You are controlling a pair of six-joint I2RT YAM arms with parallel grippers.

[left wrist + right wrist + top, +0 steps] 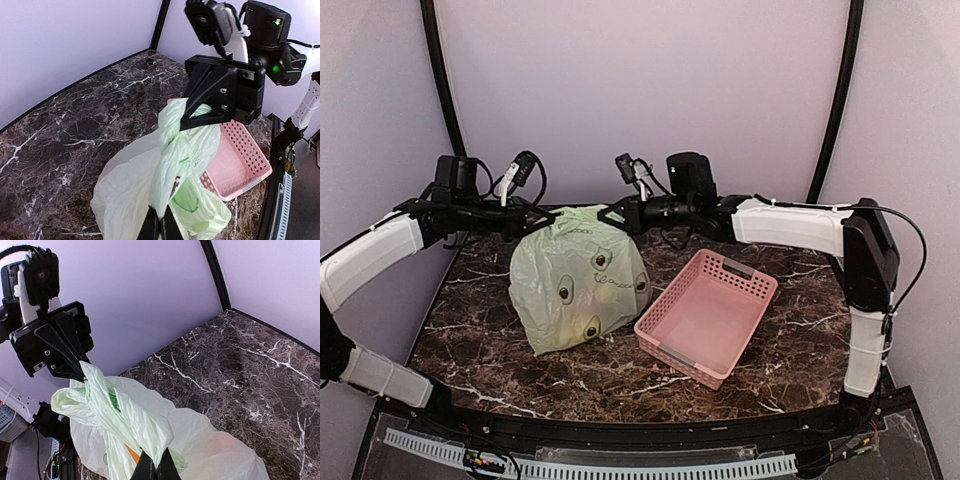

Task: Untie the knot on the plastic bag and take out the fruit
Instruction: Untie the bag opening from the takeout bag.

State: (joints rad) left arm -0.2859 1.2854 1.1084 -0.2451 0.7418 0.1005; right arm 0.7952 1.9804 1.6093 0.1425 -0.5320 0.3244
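The pale green plastic bag [578, 280] stands bulging on the dark marble table, left of centre. My left gripper [544, 214] and my right gripper [608, 215] face each other at its top, each shut on handle plastic. In the left wrist view my left gripper [160, 229] pinches a twisted strip of the bag [170, 160] that runs up to the right gripper [191, 116]. In the right wrist view my right gripper [156, 471] pinches the strip [120, 415] leading to the left gripper [80, 371]. I cannot tell whether the knot holds. The fruit is hidden, apart from an orange patch [131, 456].
A pink slotted basket [705, 315] lies empty just right of the bag, touching or nearly touching it; it also shows in the left wrist view [245, 160]. The table [480, 340] is walled by pale panels at back and sides.
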